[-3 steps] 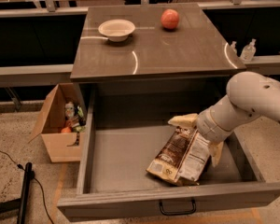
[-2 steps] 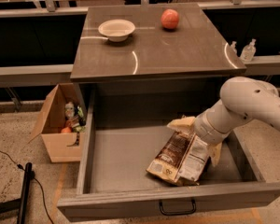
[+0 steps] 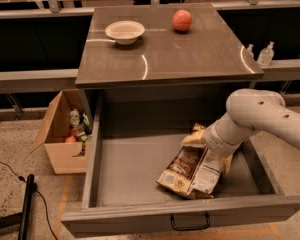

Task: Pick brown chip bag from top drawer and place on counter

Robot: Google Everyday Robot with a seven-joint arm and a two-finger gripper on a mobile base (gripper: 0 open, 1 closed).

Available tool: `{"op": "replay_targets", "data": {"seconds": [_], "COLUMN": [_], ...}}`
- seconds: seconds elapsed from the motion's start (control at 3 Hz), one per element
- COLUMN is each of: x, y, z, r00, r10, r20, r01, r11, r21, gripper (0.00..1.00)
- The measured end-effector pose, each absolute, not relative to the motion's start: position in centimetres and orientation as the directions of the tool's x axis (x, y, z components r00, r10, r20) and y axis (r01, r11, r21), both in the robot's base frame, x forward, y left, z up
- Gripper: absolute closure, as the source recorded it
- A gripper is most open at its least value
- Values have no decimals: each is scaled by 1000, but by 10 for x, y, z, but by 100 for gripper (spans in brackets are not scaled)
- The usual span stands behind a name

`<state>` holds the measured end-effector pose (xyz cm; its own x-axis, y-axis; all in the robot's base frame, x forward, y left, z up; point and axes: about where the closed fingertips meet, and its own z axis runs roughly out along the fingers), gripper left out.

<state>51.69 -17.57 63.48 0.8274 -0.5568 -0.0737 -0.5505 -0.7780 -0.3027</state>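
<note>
Downward, the arm (image 3: 260, 115) is creeping; we are seeing the gripper (image 3: 206, 143) above the chip bag (image 3: 189, 170) in the drawer (image 3: 125, 176). It is not gripping the bag yet, and the label is unreadable.

Arm (image 3: 262, 115): smooth off-white rounded casing, small dark dots on the elbow, ringed wrist collar. Gripper (image 3: 208, 143) at 4 o'clock.

The brown chip bag (image 3: 186, 168) lies flat on the floor of the top drawer (image 3: 127, 171), towards its right side, slanted with one tan end near the front panel. Its dark foil is crinkled and a white label panel faces up. The grey drawer is pulled fully open below the glossy worktop (image 3: 190, 51). The claw (image 3: 206, 142) sits down at the bag's upper end.
</note>
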Motion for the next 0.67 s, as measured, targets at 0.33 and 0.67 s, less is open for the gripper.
{"op": "replay_targets", "data": {"seconds": [0.33, 0.67], "x": [521, 521], "y": [-174, -176], "z": [631, 633], "r00": [838, 842], "r10": [-541, -535], "r20": [-71, -70], "r01": [-536, -530], "r11": [-789, -795], "r21": [-300, -294], "gripper": [41, 65]}}
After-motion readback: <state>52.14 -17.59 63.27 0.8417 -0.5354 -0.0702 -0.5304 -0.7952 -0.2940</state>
